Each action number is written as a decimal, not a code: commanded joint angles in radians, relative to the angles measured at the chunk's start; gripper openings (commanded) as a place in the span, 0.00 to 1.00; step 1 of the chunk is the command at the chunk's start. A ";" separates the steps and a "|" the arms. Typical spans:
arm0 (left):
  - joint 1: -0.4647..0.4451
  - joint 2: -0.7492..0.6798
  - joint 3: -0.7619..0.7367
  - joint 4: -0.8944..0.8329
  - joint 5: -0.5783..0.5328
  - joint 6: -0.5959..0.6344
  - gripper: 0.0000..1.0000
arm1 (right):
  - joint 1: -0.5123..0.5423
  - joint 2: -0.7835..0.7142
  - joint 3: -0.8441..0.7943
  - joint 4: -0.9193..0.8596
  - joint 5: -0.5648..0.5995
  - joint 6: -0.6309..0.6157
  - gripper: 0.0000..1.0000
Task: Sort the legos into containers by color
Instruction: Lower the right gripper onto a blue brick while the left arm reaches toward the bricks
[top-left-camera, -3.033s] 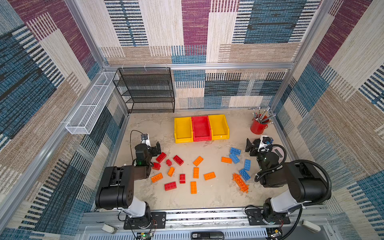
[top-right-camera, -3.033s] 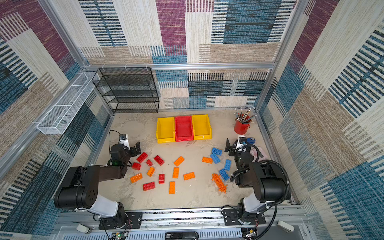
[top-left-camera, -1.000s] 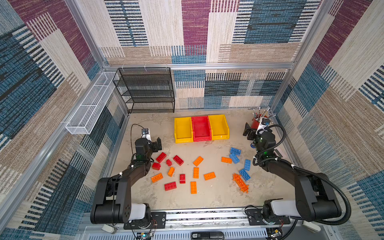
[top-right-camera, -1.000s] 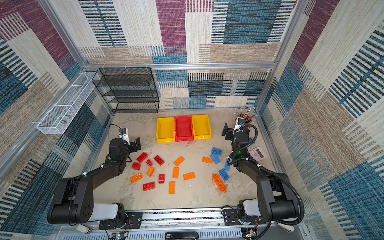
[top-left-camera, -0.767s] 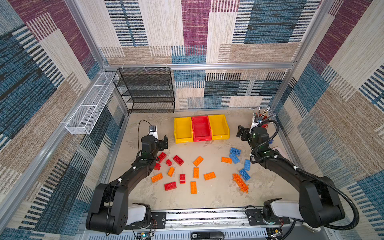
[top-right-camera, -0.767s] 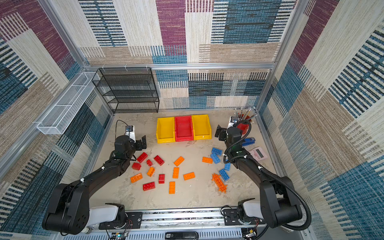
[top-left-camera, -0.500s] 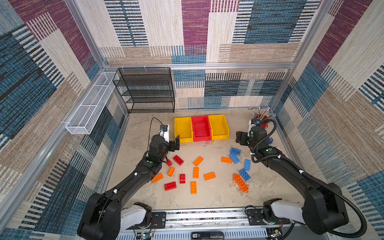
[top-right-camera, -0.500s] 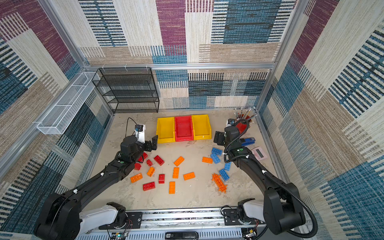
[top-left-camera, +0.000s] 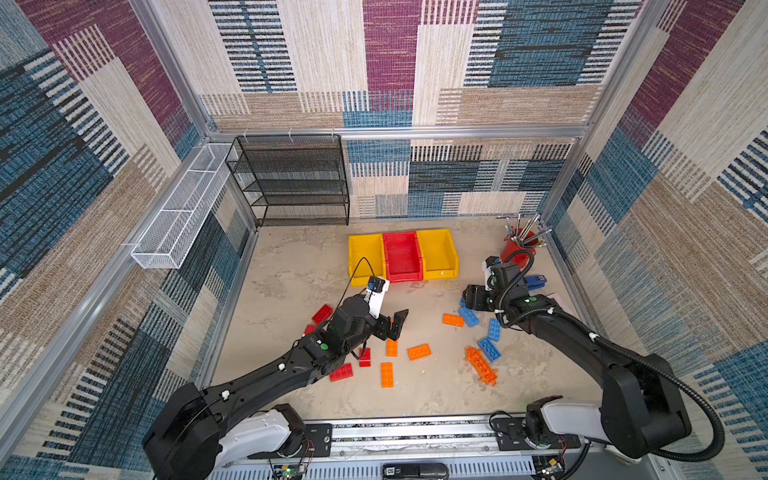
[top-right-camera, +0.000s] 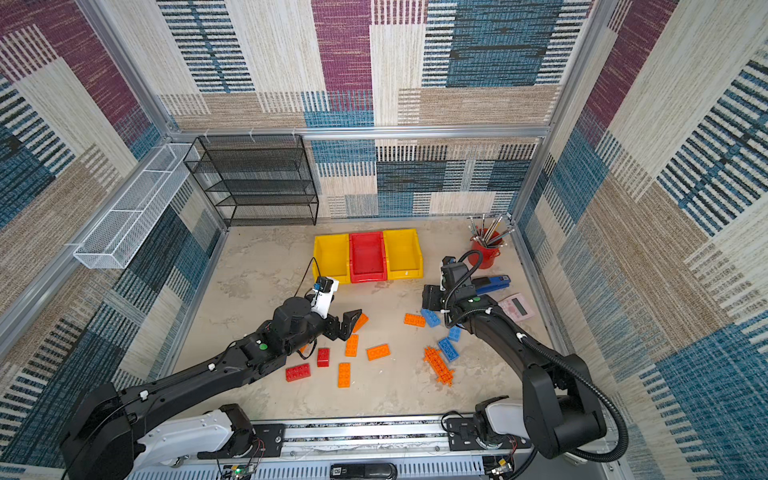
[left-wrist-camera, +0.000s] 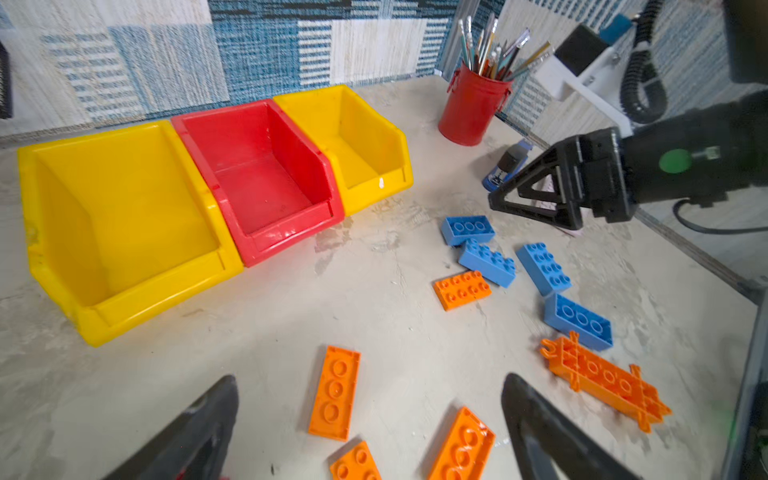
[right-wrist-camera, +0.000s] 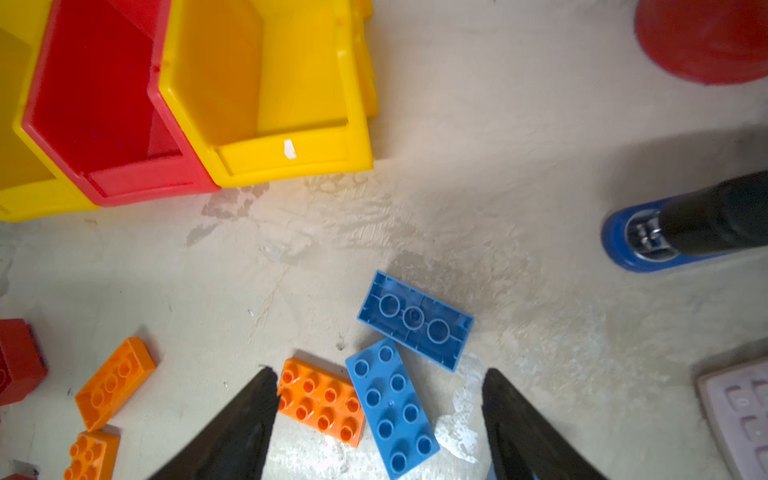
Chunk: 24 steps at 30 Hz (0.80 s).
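Three empty containers stand in a row at the back: yellow (top-left-camera: 365, 255), red (top-left-camera: 402, 254), yellow (top-left-camera: 437, 252). My left gripper (top-left-camera: 392, 328) hangs open and empty over orange legos (left-wrist-camera: 334, 392) in the middle. Red legos (top-left-camera: 341, 372) lie beside and partly under that arm. My right gripper (right-wrist-camera: 379, 372) is open low over a studded blue lego (right-wrist-camera: 392, 409) and an orange one (right-wrist-camera: 320, 401), both lying between its fingers. An upturned blue lego (right-wrist-camera: 415, 320) lies just past them. The long spiky orange piece (top-left-camera: 481, 365) lies nearer the front.
A red cup of tools (top-left-camera: 515, 249), a blue stapler (top-left-camera: 534, 281) and a pink calculator (top-right-camera: 517, 307) sit by the right wall, close to my right arm. A black wire shelf (top-left-camera: 295, 183) stands at the back left, with a white wire basket (top-left-camera: 183, 208) on the left wall.
My left arm has stretched from the red bricks at the left toward the middle. My right gripper has come away from the cup down over the blue bricks, its jaws narrowing somewhat.
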 joint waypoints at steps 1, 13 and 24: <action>-0.017 0.015 0.021 -0.045 0.002 0.026 0.99 | 0.001 0.022 -0.004 0.015 -0.036 0.008 0.79; -0.021 0.023 0.047 -0.070 -0.004 0.049 0.99 | 0.001 0.124 0.017 0.011 0.064 0.075 0.86; -0.022 -0.021 0.013 -0.064 -0.050 0.056 0.99 | 0.001 0.265 0.116 0.000 0.111 0.155 0.87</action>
